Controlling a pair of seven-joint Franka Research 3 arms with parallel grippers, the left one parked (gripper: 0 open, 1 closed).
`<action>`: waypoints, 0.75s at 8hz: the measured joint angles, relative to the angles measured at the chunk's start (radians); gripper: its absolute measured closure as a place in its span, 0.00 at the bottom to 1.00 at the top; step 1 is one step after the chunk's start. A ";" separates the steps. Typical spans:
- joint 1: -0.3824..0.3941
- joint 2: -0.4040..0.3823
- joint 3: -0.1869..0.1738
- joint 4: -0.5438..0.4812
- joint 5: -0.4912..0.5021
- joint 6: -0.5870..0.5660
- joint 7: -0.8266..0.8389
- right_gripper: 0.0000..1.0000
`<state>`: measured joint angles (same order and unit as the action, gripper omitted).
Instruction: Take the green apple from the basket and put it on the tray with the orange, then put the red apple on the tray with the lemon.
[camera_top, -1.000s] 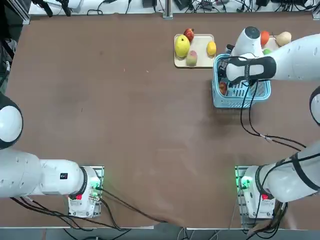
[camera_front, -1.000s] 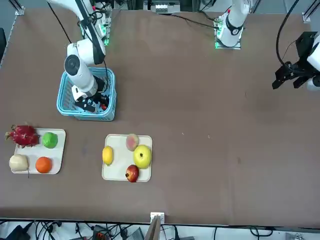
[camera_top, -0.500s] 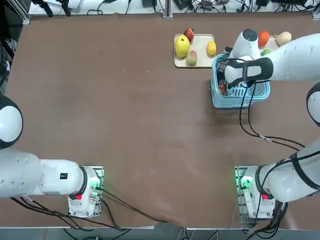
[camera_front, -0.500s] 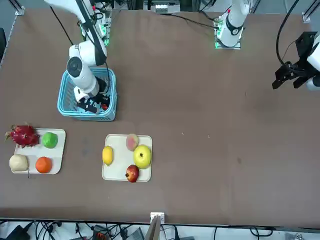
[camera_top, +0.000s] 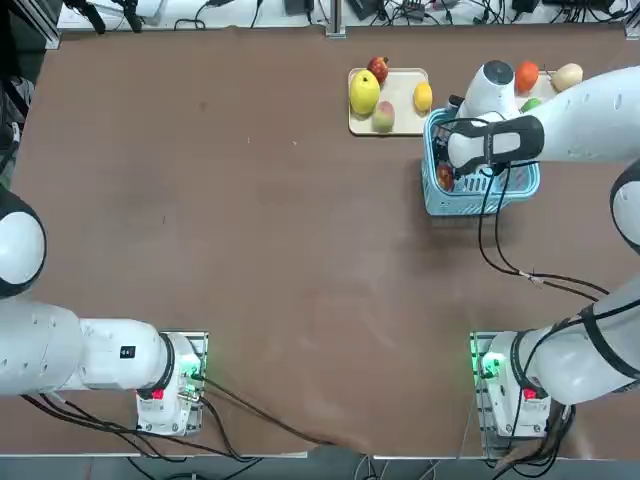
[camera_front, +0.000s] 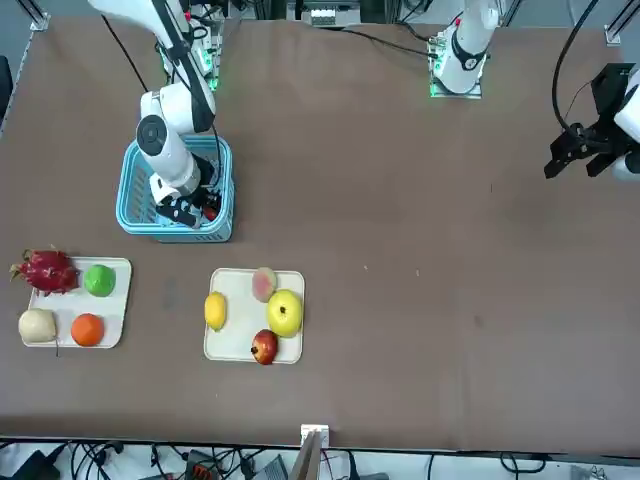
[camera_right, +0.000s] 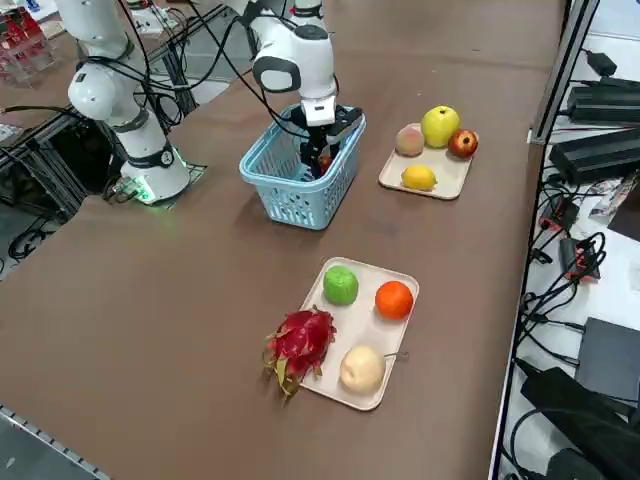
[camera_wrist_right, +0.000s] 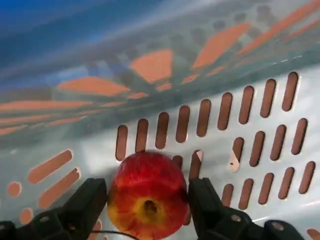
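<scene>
A small round red apple (camera_wrist_right: 147, 194) sits between the two dark fingers (camera_wrist_right: 84, 206) of the right gripper (camera_wrist_right: 147, 207), which close against its sides, inside the light blue slotted plastic basket (camera_wrist_right: 240, 125).

Nine fruits, two trays, one basket on the bench.

One basket (camera_right: 300, 185) holds one red apple (camera_wrist_right: 146, 194). One tray (camera_right: 395, 330) carries four: green apple (camera_right: 340, 285), orange (camera_right: 394, 299), dragon fruit (camera_right: 299, 342), pale fruit (camera_right: 361, 368). The other tray (camera_right: 442, 175) carries four: lemon (camera_right: 418, 177), yellow-green fruit (camera_right: 439, 126), dark red fruit (camera_right: 462, 143), peach-coloured fruit (camera_right: 408, 140).
</scene>
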<state>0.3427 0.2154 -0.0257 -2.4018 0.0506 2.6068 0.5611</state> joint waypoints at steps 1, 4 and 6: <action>0.000 0.002 0.000 0.000 0.000 0.000 0.000 0.00; 0.000 0.011 0.000 -0.004 0.001 0.000 0.000 0.01; 0.000 0.012 0.000 -0.004 0.001 0.000 0.000 0.04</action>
<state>0.3427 0.2276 -0.0252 -2.4063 0.0514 2.6068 0.5611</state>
